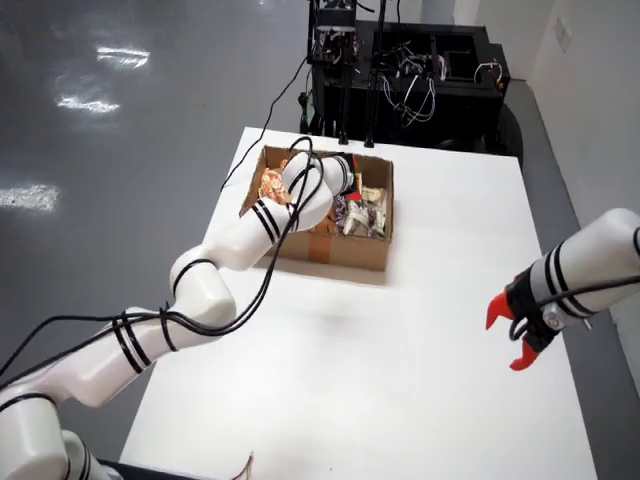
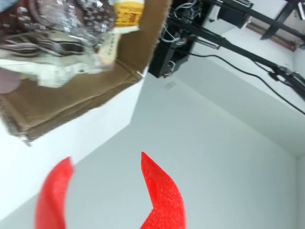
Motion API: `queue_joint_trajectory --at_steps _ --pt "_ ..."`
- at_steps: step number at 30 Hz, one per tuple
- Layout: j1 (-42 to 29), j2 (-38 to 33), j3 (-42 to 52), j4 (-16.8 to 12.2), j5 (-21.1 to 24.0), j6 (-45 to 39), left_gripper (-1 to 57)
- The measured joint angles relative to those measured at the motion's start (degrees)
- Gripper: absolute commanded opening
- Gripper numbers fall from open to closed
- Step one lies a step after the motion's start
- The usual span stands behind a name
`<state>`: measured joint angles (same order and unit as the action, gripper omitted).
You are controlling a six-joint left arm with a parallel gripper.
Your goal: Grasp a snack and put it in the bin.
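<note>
A brown cardboard box point(image 1: 340, 250) stands at the far side of the white table point(image 1: 400, 380), filled with several wrapped snacks point(image 1: 360, 212). In the view from above, the working arm reaches from the lower left and its wrist point(image 1: 335, 178) hangs over the box; its fingers are partly visible there. In the view that rides on the gripper, the gripper point(image 2: 107, 195) shows two red fingers point(image 2: 162, 195) spread apart with nothing between them. The box wall point(image 2: 71, 102) and the snacks point(image 2: 57, 28) fill that view's upper left, apart from the fingers.
A second arm with an open red gripper point(image 1: 520, 335) hangs over the table's right edge in the view from above. A black equipment rack point(image 1: 400, 70) with cables stands behind the table. Cables point(image 1: 265, 125) trail over the table's far left edge.
</note>
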<state>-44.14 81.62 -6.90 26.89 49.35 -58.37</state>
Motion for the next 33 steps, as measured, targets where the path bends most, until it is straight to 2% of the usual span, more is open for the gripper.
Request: queue_joint_trajectory --at_steps 7,12,20,27,33 --pt "-3.2 2.1 -5.2 -0.1 7.8 2.7 9.5" --pt "-5.3 2.4 -8.9 -0.1 13.1 5.1 3.0" --pt "-8.9 2.6 -14.0 -0.3 21.1 9.6 0.1" --pt "-13.1 2.6 -14.8 -1.6 24.1 14.5 -0.4" --pt "-16.1 2.4 -14.0 -4.1 26.1 18.3 -0.6"
